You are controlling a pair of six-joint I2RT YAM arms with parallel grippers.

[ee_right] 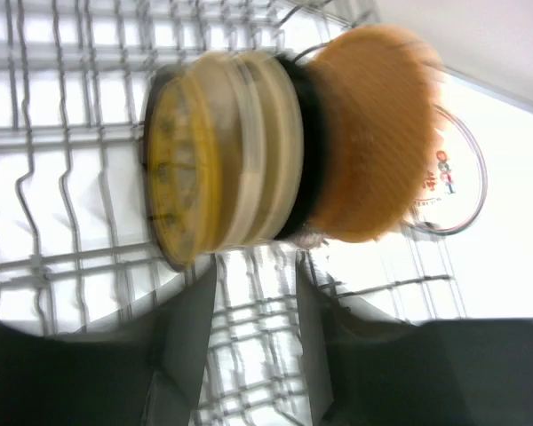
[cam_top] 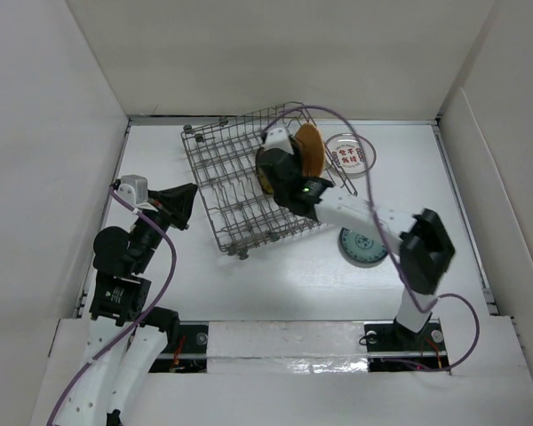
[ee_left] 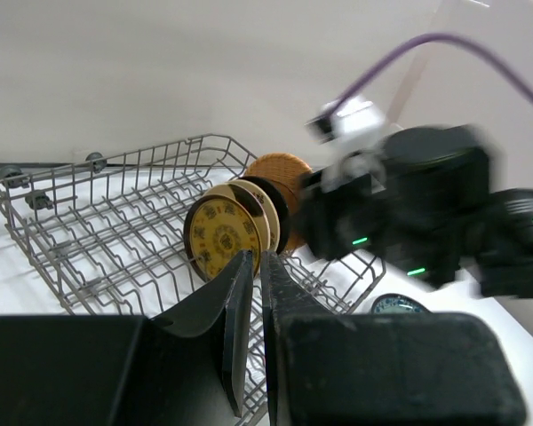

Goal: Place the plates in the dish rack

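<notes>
Overhead view: big grey wire dish rack (cam_top: pixel 226 177) sits skewed mid-table. Five small round plates stand on edge in its right end, packed face to face: yellow patterned plate (ee_right: pixel 173 191), two cream plates (ee_right: pixel 258 151), black plate (ee_right: pixel 309 151), orange-brown plate (ee_right: pixel 373 133). R gripper (ee_right: pixel 253 302) hovers right by the row, jaws apart, nothing btwn them, only rack wire showing through the gap; the wrist view is blurred. L gripper (ee_left: pixel 256 275) hangs off the rack's left side, jaws together, empty. Not yet loaded: white plate w/ red marks (cam_top: pixel 349 153) flat on the table just beside the rack's right edge, and teal patterned plate (cam_top: pixel 362 248) off its front right corner, partly under the R arm.

Risks, as a guess: the plates seem to lean on each other, so a finger clipping the yellow one on the way out could tip the row domino-style. A knock could slide the rack onto the white plate. Purple cable (ee_left: pixel 409 44) loops over the rack & might snag a tine or rim. The teal plate's spot under the forearm means an awkward reach, poss. a slipped pinch
</notes>
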